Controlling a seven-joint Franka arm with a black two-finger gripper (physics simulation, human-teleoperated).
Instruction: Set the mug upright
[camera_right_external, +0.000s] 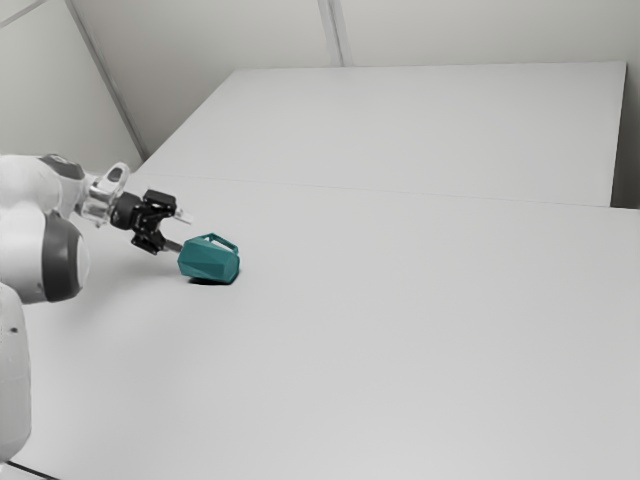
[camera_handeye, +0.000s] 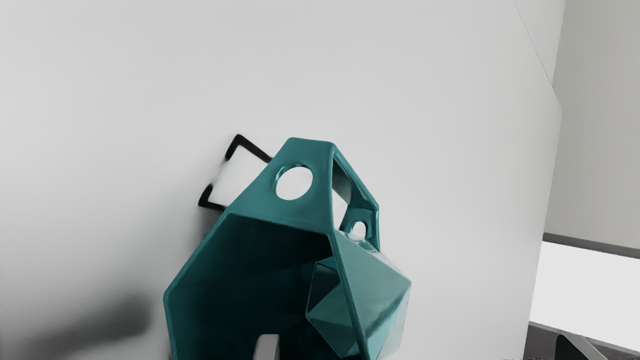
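Note:
The teal faceted mug (camera_right_external: 208, 260) lies on its side on the table, its mouth toward the arm and its handle facing up. Just beside the mouth is my gripper (camera_right_external: 179, 231), open, with the lower finger's tip at the rim and the other finger higher up. In the wrist view I look into the mouth of the mug (camera_handeye: 372, 290), the holed handle above it. The open gripper (camera_handeye: 421, 349) has one finger overlapping the dark mouth and the other well outside the mug. How deep the first finger reaches is unclear.
The white table (camera_right_external: 400, 330) extends around the mug, with a seam running across it toward the back. Pale walls (camera_right_external: 480, 30) rise behind it. A shadow falls on the tabletop beside the mug in the wrist view.

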